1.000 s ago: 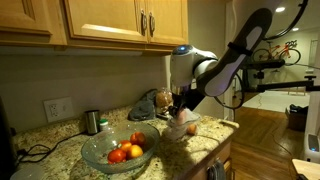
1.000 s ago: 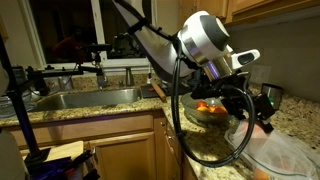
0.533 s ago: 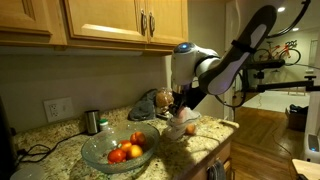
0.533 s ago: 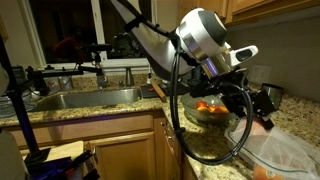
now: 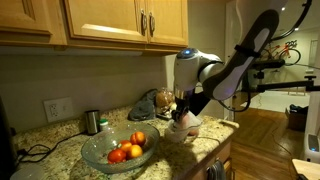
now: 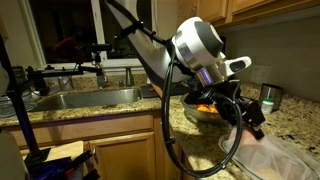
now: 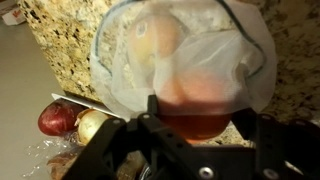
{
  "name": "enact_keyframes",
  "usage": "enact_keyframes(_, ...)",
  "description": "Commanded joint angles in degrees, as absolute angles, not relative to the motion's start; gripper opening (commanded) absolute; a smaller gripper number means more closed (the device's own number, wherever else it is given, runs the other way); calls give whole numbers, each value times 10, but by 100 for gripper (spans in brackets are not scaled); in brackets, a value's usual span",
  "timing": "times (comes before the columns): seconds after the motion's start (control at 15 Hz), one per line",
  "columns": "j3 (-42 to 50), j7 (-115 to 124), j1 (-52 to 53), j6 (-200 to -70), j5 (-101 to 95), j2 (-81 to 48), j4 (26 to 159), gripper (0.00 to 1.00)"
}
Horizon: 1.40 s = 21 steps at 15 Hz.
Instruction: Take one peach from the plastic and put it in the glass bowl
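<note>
as the arm bends over the corner of the speckled granite counter (image 5: 55, 150), its gripper (image 5: 183, 116) hangs right down on the plastic (image 5: 188, 127), a crinkled whitish bag at the counter's edge. from the wrist view the gripper (image 7: 208, 122) has its dark jaws standing apart on either side of a red-orange peach (image 7: 190, 100) that sits inside the plastic (image 7: 235, 50). whether they press it through the film or only straddle it i cannot tell. a second, paler fruit (image 7: 155, 40) lies deeper in the same bag. if the arm's white casing carries any lettering, it is too dim and blurred to read.

the glass bowl (image 5: 95, 150) sits close beside the bag along the counter, with a few orange-red fruits (image 5: 127, 150) in it. in an exterior view the bowl (image 6: 196, 113) is half hidden behind the arm's looping black cables (image 6: 172, 120). a small steel cup (image 5: 92, 121) stands behind the bowl near a wall outlet (image 5: 58, 108), under pale wooden cabinets (image 5: 110, 20). a sink (image 6: 85, 98) lies further along below a dark window. at the lower left of the wrist view, a dark red round thing (image 7: 58, 118) and a paler one (image 7: 92, 122) lie side by side, too blurred to name. a bicycle (image 5: 283, 50) shows in the room behind.
</note>
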State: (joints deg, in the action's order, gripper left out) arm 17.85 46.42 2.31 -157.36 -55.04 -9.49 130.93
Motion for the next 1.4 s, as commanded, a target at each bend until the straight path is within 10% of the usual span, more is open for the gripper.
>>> enact_keyframes(0.0,183,470,18,-1599,-556,-86,1332,47)
enact_keyframes(1.0,172,430,-1,-1642,-495,-160,1326,47)
enact_keyframes(1.13,171,425,0,-1640,-484,-163,1326,93)
enact_keyframes(1.33,172,419,1,-1638,-476,-161,1324,99)
